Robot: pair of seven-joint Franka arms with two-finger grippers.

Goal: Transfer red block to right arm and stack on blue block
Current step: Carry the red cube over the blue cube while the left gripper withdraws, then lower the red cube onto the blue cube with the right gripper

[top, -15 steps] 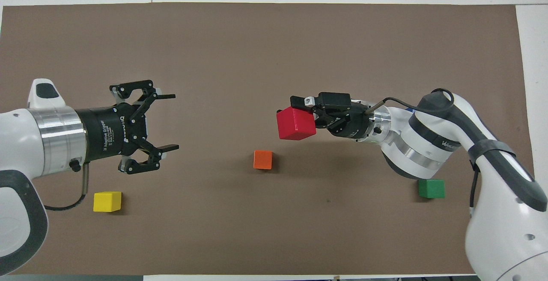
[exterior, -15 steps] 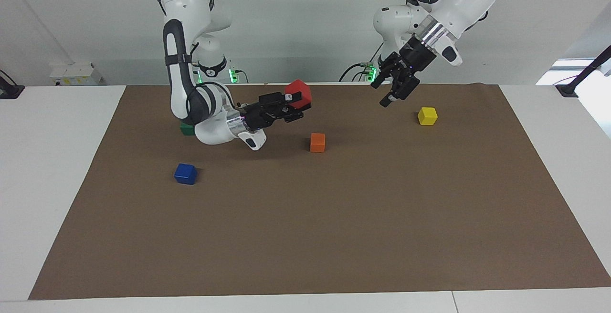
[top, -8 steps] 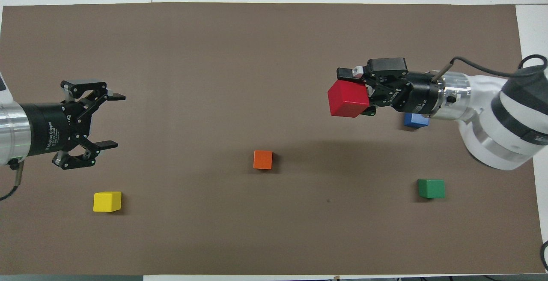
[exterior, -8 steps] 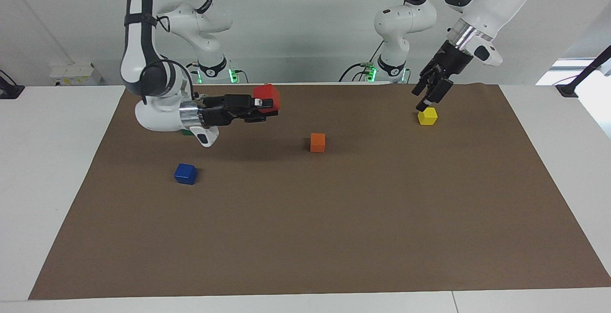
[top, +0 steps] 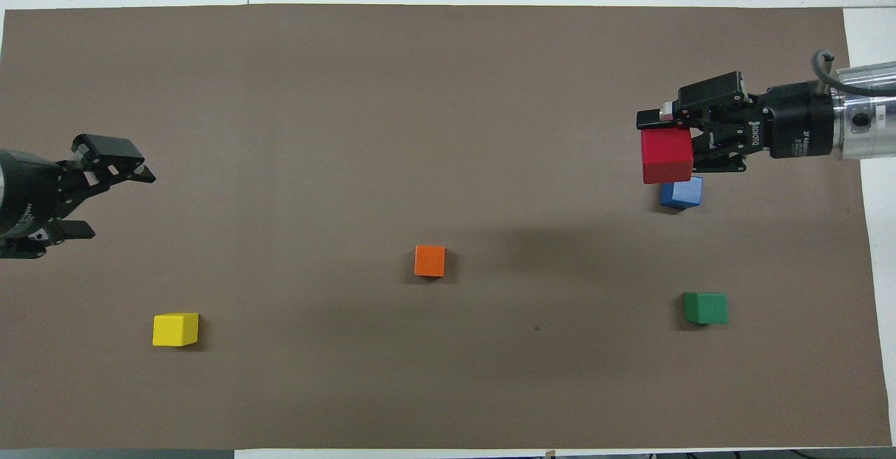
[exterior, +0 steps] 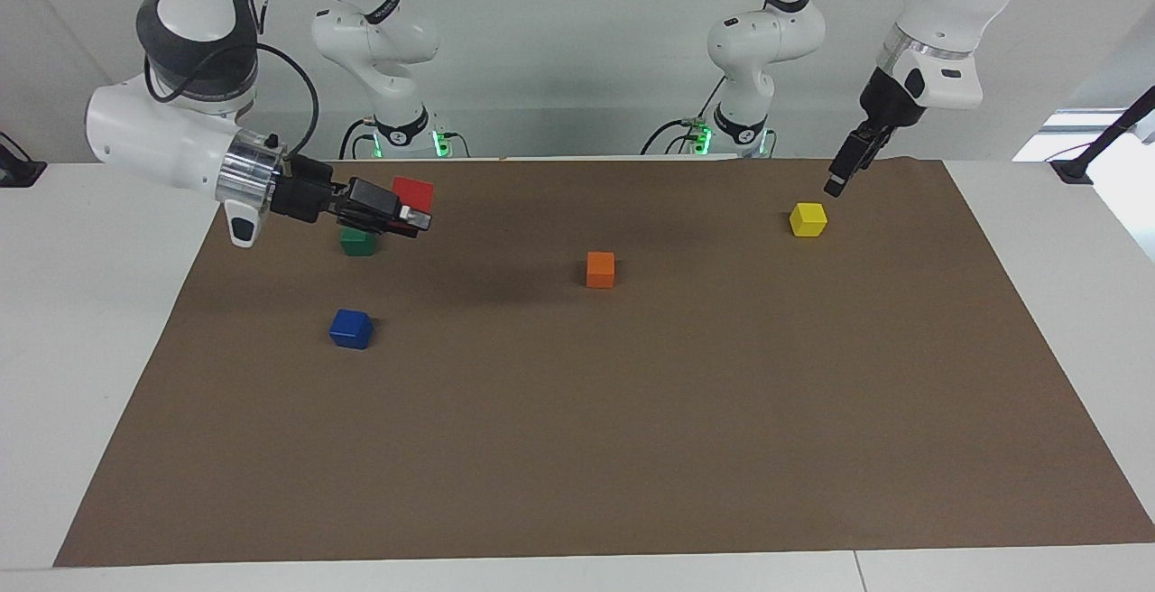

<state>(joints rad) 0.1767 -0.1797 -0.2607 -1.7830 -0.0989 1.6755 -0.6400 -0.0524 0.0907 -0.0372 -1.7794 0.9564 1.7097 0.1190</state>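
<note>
My right gripper (exterior: pixel 411 206) is shut on the red block (exterior: pixel 413 189) and holds it in the air over the mat at the right arm's end of the table. In the overhead view the red block (top: pixel 667 156) in the right gripper (top: pixel 654 147) covers one edge of the blue block (top: pixel 682 194). The blue block (exterior: pixel 351 328) lies on the mat, well below the red block and apart from it. My left gripper (exterior: pixel 839 179) is open and empty, raised over the mat near the yellow block (exterior: pixel 808 219). It also shows in the overhead view (top: pixel 112 200).
A green block (exterior: pixel 358 243) lies on the brown mat (exterior: pixel 632 411), nearer to the robots than the blue block. An orange block (exterior: pixel 600 269) sits mid-table. In the overhead view these are the green block (top: pixel 705 308), the orange block (top: pixel 430 261) and the yellow block (top: pixel 176 329).
My right gripper has carried the red block from the table's middle toward the right arm's end, up to the blue block. My left gripper has drawn back toward its own end.
</note>
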